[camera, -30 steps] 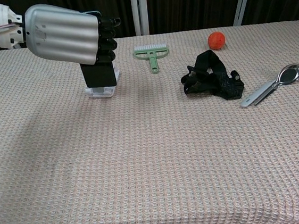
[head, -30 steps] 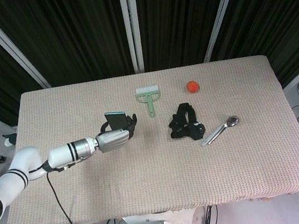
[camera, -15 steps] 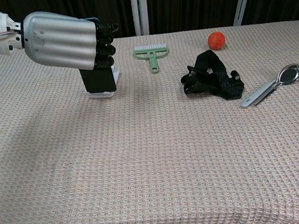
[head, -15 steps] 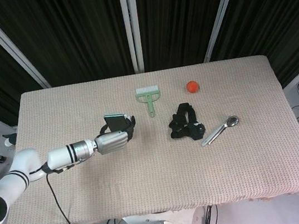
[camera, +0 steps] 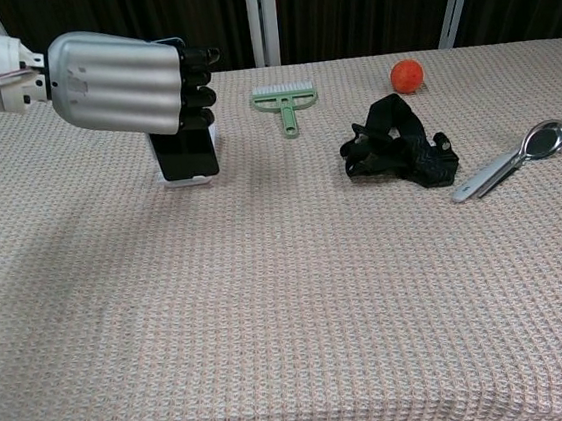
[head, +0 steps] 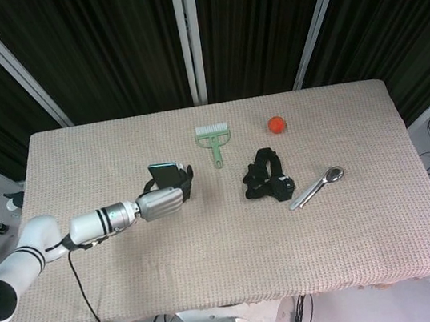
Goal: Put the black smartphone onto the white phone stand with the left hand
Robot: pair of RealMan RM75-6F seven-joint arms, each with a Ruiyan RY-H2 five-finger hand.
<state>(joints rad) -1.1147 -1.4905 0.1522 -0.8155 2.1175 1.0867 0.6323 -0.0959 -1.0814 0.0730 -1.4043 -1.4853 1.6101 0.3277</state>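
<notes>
Black smartphone (camera: pixel 187 153), rigid, smooth and likely slippery, best held by its side edges, stands upright in white phone stand (camera: pixel 189 179) at ten o'clock on worktop (camera: pixel 290 300), left hand (camera: pixel 117 82) fingers (camera: pixel 197 79) curled around its top; right hand unseen.

On the desk (camera: pixel 293 320): one smartphone (camera: pixel 186 152), one phone stand (camera: pixel 189 181), one green brush (camera: pixel 286 100), one orange ball (camera: pixel 407 75), one black strap (camera: pixel 395 145), one spoon (camera: pixel 513 158).
</notes>
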